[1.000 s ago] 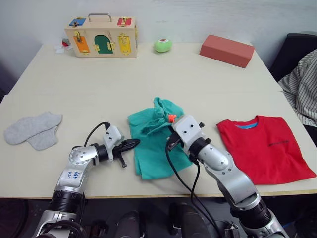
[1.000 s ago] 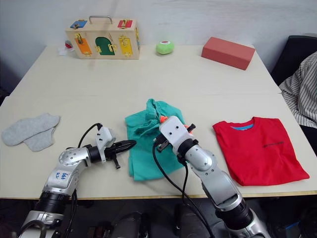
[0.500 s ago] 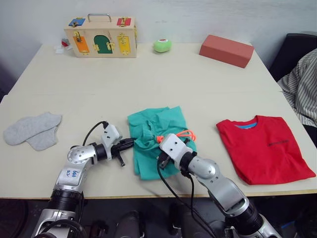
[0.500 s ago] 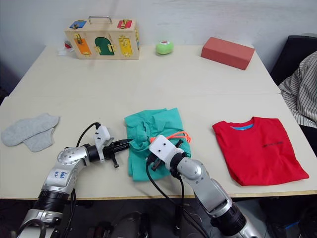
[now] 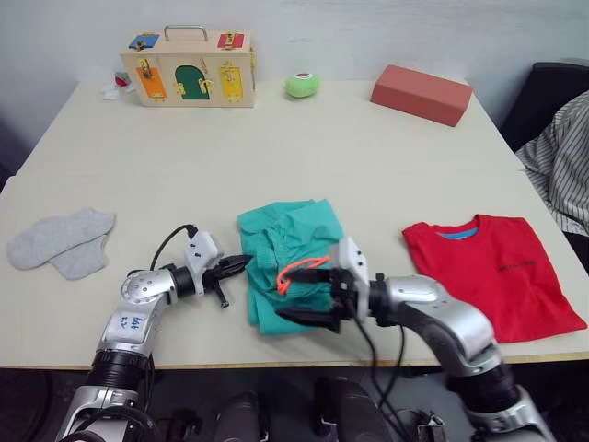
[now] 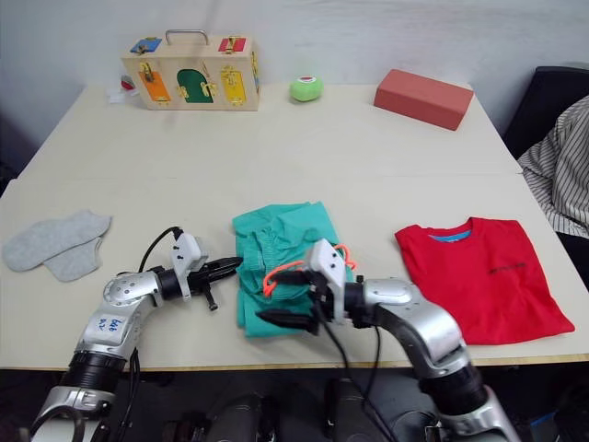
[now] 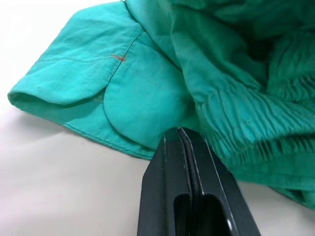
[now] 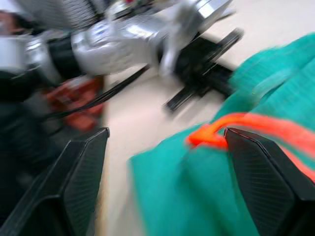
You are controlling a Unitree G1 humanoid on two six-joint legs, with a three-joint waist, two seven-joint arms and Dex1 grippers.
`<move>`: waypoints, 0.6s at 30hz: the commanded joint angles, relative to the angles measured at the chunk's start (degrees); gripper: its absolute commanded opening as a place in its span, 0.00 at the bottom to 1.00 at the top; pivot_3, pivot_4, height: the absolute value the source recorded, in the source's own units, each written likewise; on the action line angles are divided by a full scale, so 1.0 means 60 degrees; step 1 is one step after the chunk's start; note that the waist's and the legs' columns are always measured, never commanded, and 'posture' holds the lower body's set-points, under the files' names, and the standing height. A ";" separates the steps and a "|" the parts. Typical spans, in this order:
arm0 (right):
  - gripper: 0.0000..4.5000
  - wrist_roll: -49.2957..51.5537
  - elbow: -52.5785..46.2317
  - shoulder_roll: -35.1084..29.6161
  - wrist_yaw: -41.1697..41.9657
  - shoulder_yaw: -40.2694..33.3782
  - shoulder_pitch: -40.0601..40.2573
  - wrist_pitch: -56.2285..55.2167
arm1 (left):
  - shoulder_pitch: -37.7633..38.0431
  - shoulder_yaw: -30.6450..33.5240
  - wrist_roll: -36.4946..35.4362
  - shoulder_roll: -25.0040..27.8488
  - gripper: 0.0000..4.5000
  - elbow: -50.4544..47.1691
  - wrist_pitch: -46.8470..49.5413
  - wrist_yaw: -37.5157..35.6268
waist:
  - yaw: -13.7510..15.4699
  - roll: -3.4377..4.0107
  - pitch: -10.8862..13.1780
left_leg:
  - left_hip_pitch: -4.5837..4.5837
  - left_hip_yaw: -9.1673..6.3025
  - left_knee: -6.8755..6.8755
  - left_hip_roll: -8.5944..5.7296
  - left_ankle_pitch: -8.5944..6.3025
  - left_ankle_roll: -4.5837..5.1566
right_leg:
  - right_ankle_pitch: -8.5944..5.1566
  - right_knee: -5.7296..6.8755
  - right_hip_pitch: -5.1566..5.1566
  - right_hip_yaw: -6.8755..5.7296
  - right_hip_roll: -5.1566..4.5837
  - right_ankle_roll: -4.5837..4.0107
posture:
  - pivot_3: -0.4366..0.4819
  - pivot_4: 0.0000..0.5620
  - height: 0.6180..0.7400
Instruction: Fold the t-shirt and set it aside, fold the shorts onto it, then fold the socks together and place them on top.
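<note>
The teal shorts (image 5: 293, 241) lie bunched and folded over near the table's front middle, with the orange drawstring (image 5: 296, 271) looped on top. My right gripper (image 5: 287, 293) stands open over the shorts' near part, pointing left, both fingers above the cloth and gripping nothing. My left gripper (image 5: 245, 262) is shut, its tips (image 7: 180, 132) touching the shorts' left hem (image 7: 88, 118). The folded red t-shirt (image 5: 492, 272) lies at the right. The grey socks (image 5: 63, 241) rest flat at the far left.
A wooden latch box (image 5: 189, 66), a green ball (image 5: 302, 85) and a salmon-red block (image 5: 421, 93) stand along the table's far side. A person's striped sleeve (image 5: 561, 166) sits beyond the right edge. Bare tabletop (image 5: 276, 157) stretches between the clothes and those items.
My right gripper brought the shorts' top edge down toward the front, then opened and let go, swinging round to point left. The left gripper stayed at the hem.
</note>
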 commanded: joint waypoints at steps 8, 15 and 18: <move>0.74 0.1211 0.0987 0.0580 -0.0686 -0.2179 -0.0651 -0.0566 | 0.0051 0.1365 -0.2491 0.0889 0.00 -0.1585 0.1348 -0.1574 | 0.0068 -0.0001 0.0007 | -0.0009 -0.0013 -0.0001 0.0003 0.0004 -0.0022 | -0.0003 0.0004 -0.0007 -0.0016 -0.0013 -0.0020 | 0.48 0.27 1.00; 0.22 -0.2023 0.3534 0.0527 -0.0065 -0.1004 -0.0878 -0.4936 | -0.1307 0.0658 -0.3444 0.0570 0.00 -0.2903 0.3316 -0.1527 | 0.0131 0.0000 0.0009 | -0.0021 0.0009 0.0000 -0.0033 0.0023 -0.0056 | 0.0005 -0.0018 0.0001 -0.0018 -0.0019 0.0001 | 0.48 0.27 1.00; 0.01 -0.2840 0.5042 0.0876 0.0212 -0.0585 -0.0990 -0.6503 | -0.2300 -0.0650 -0.2471 -0.0398 0.00 -0.2073 0.2895 -0.1481 | 0.0113 -0.0004 0.0012 | -0.0021 0.0031 0.0006 -0.0026 0.0034 -0.0061 | 0.0006 -0.0008 0.0001 -0.0007 0.0010 0.0005 | 0.48 0.27 1.00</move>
